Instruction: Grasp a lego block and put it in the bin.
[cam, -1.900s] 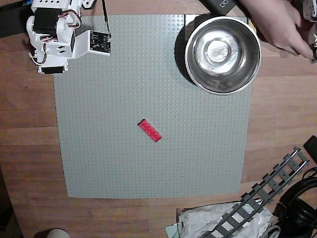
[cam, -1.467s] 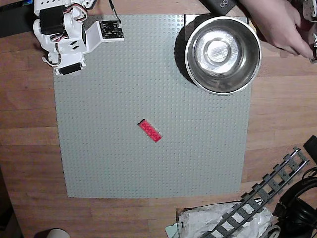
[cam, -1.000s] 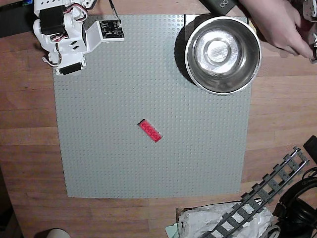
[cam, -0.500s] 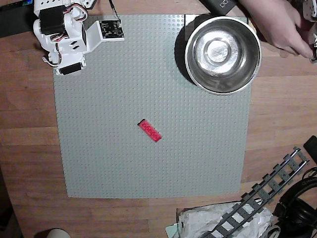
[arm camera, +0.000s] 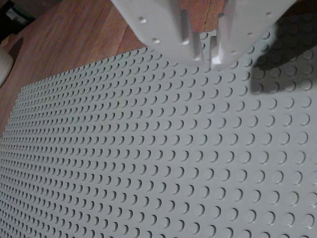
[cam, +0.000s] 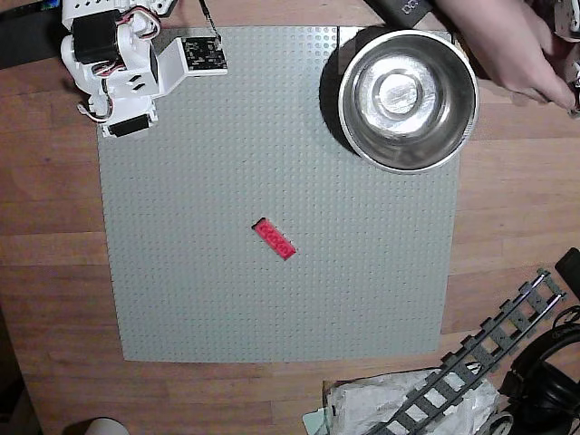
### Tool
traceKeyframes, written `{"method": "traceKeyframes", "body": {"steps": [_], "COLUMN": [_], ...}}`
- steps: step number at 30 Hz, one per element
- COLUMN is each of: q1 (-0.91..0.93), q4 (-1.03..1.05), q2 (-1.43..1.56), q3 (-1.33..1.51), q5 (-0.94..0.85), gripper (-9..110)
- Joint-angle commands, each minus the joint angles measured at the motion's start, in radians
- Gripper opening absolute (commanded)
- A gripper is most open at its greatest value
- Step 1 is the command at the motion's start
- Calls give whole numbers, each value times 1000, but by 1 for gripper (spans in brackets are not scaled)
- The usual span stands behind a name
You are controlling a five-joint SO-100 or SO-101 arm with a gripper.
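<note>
Gripper (arm camera: 208, 52) is showing at the wrist view's top edge, white jaws nearly closed with a thin gap, gripping nothing, hovering over the grey studded baseplate (arm camera: 148, 163). Overhead, the white arm (cam: 122, 63) is sitting upper left, the red lego block (cam: 275, 239) is lying diagonally mid-plate, the steel bowl (cam: 362, 136) is resting upper right, and a person's hand (cam: 512, 45) is reaching in beside it.

Brown wood-grain desk (cam: 507, 190) with a big grey studded baseplate (cam: 208, 299) covering most of it. Along the bottom edge in the overhead view there's a dark toy track piece (cam: 494, 349), crinkly plastic bag (cam: 385, 403) and black headphones (cam: 548, 372). Lighting's soft, shadows dark.
</note>
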Motion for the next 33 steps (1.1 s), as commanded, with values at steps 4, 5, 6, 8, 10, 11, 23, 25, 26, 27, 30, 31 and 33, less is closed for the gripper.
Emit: {"method": "traceKeyframes", "body": {"steps": [4, 5, 6, 8, 10, 11, 23, 25, 26, 27, 30, 31, 33], "q1": [0, 0, -3, -14, -29, -35, -135, -169, -183, -198, -247, -267, -314], "q4": [-66, -81, -92, -114, -127, -132, -202, -204, -204, -204, -206, -207, -212], "q2": [17, 17, 15, 14, 9, 0, -390, -451, -497, -551, -709, -752, -834], "q3": [-31, -51, -75, -121, -167, -192, -523, -575, -609, -647, -752, -779, -821], "q5": [5, 5, 5, 5, 9, 17, 91, 107, 123, 140, 183, 196, 210], "gripper": [0, 0, 0, 0, 0, 0, 4, 4, 4, 4, 4, 5, 6]}}
